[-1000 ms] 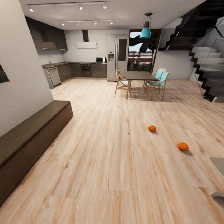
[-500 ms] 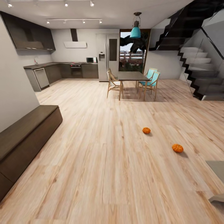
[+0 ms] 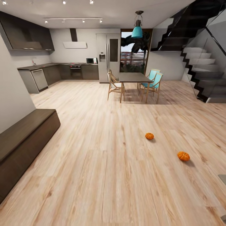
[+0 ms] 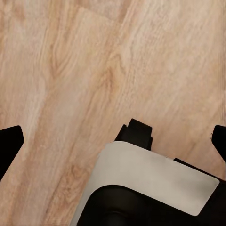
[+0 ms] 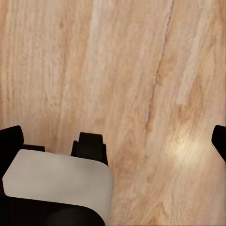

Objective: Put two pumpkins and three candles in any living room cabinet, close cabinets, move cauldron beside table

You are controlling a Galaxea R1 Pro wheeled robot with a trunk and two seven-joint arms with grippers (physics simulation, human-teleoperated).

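Two small orange pumpkins lie on the wood floor in the head view, one (image 3: 149, 136) right of centre and the other (image 3: 183, 156) nearer and further right. The long low dark-brown cabinet (image 3: 22, 138) runs along the left wall with its fronts shut. In the left wrist view my left gripper (image 4: 114, 140) hangs over bare floorboards, its dark fingertips (image 4: 9, 143) spread wide with nothing between them. My right gripper (image 5: 115, 139) is also open above the floor, fingertips (image 5: 219, 140) at the frame's edges. The candles and cauldron are out of view.
A dark-topped dining table (image 3: 135, 77) with wooden and teal chairs stands further back, with the kitchen counter (image 3: 47, 66) and fridge (image 3: 108, 58) behind. Stairs (image 3: 201, 75) rise at the right. A grey corner (image 3: 223, 178) shows at the right edge. My own base (image 4: 150, 183) sits under both wrist cameras.
The whole head view has shifted: the cabinet has slid toward the left edge and the pumpkins sit a little lower. The pumpkins themselves have not moved on the floor.
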